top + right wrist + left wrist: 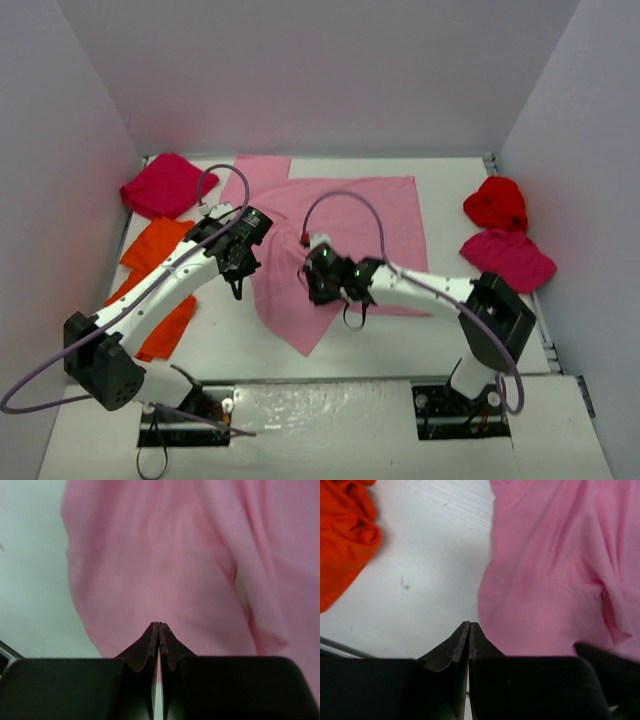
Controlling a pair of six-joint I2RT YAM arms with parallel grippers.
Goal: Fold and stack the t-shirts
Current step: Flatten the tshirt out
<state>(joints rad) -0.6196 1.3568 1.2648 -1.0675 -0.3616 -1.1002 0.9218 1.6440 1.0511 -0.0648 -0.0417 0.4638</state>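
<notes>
At far left, orange t-shirts (158, 255) lie crumpled. Left gripper (469, 626) is pinched closed on nothing, over bare table (430, 570) just beside the pink t-shirt (350, 215) edge. Right gripper (159, 626) sits over the pink cloth mid-table, closed, no cloth visibly caught. Risk: a grab off the hem comes up empty, and a one-sided pull bunches the shirt.

top view high, looking down on whole table (450, 200), both wrist views close, sharing pink shirt (545, 580)
</notes>
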